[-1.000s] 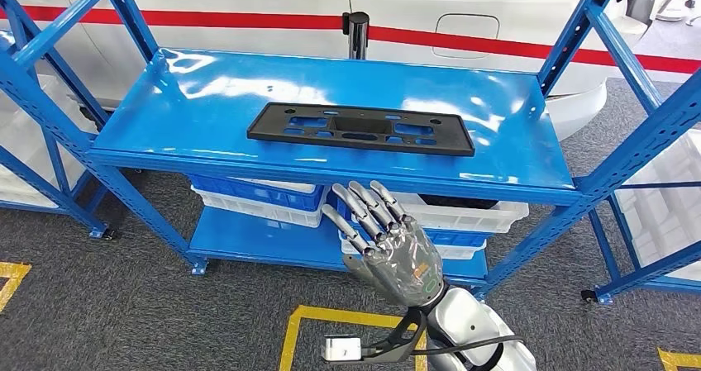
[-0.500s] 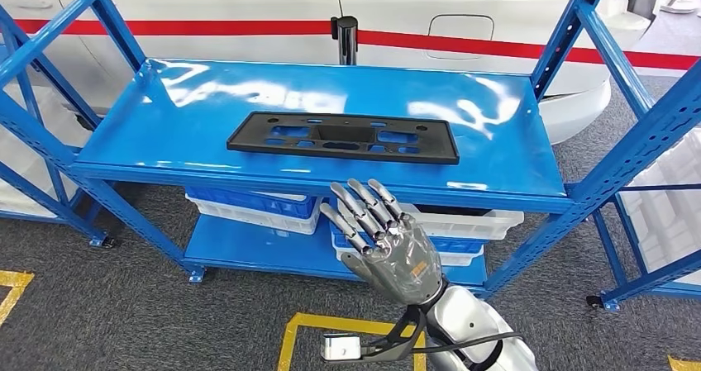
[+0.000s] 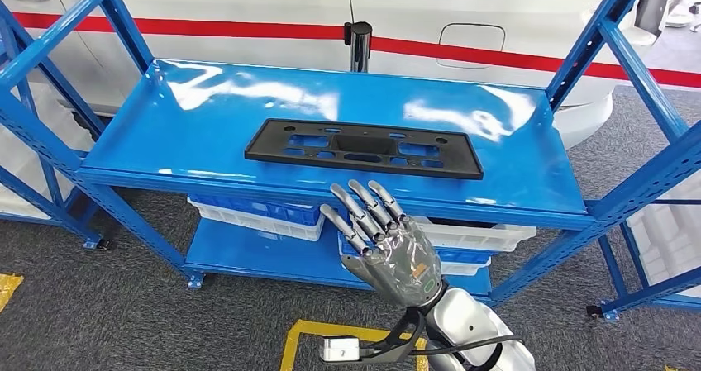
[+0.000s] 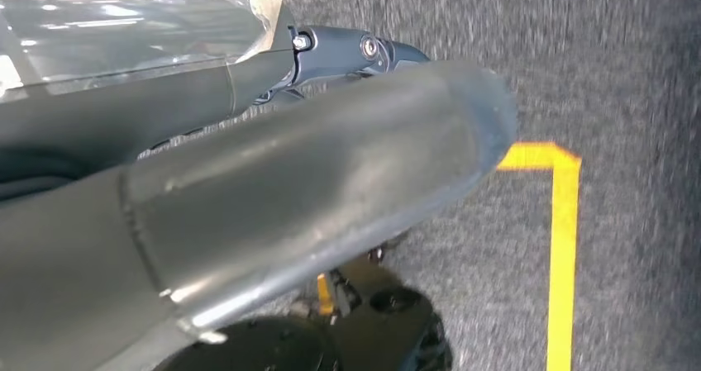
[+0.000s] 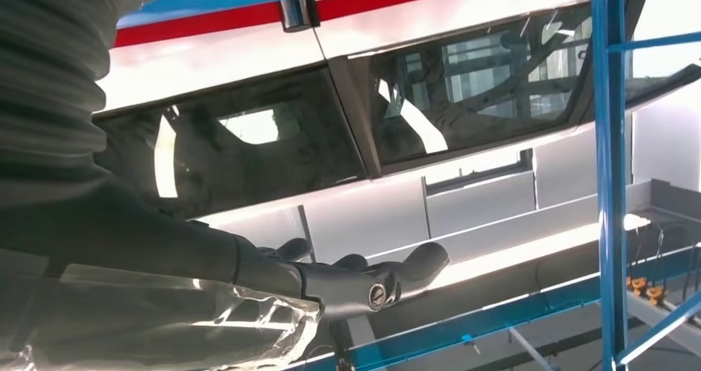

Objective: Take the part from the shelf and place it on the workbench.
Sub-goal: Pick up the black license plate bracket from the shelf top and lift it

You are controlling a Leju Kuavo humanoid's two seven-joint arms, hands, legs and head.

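One black part [image 3: 363, 148] on the shelf [image 3: 207, 107], one open right robot hand [image 3: 388, 243] below

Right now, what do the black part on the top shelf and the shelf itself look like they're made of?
The black part looks like moulded plastic with a matte finish: it is dull and flat, shows no glare, and has cut-out slots and holes. The shelf looks like sheet metal in glossy blue paint: bright reflections streak its surface and its uprights are perforated. The right hand is raised in front, holding nothing.

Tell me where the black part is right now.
In the head view the black part lies flat on the blue shelf's top deck, near its front edge, just beyond the raised right hand.
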